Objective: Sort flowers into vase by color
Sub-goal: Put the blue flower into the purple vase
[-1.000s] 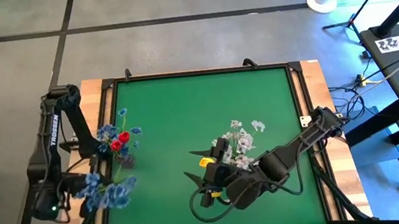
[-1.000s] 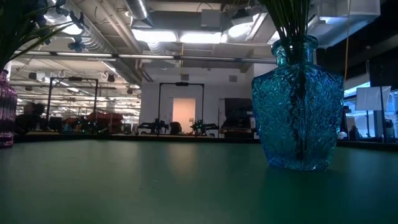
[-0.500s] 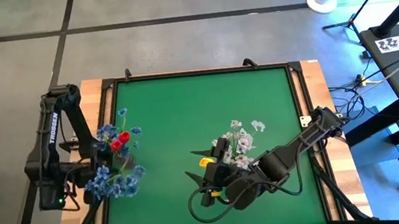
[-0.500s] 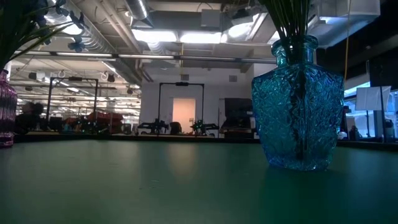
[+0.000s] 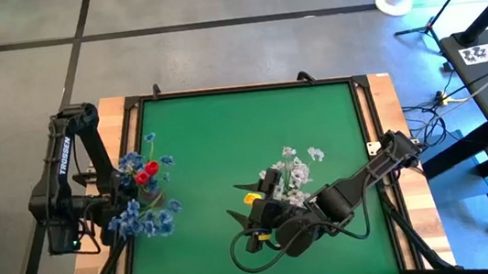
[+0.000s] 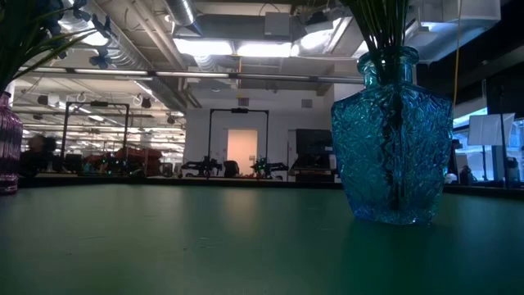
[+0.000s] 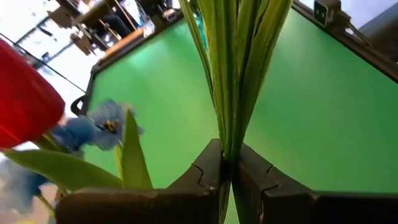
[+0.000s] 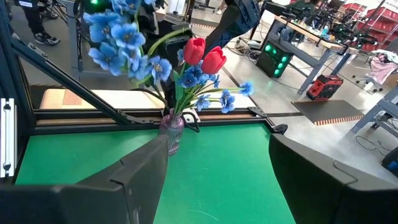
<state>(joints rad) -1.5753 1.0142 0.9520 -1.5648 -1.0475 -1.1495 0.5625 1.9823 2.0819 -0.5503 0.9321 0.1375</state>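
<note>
Green felt covers the bench (image 5: 252,127), framed in black with wood showing at both ends. Over its left edge, a blue sprig (image 5: 143,220) of small crowded blossoms hangs in the air, its bundle of flat green stalks (image 7: 233,74) pinched tight between the fingers (image 7: 208,171) of the left hand (image 7: 227,171). Just beside it stands a small purple vase (image 8: 171,132) already carrying two red tulip buds (image 8: 205,56) and more blue blossoms on thin green stems. Toward the middle right of the felt, a patterned blue glass vase (image 6: 391,135) holds white sprigs (image 5: 295,168) with a yellow bud (image 5: 251,197) at its side. The right hand (image 8: 217,180) hangs high above the felt close to that vase, its fingers (image 8: 127,186) spread wide and holding nothing. Behind the bench, the low view looks into a long workshop with ceiling lights and ducts.
</note>
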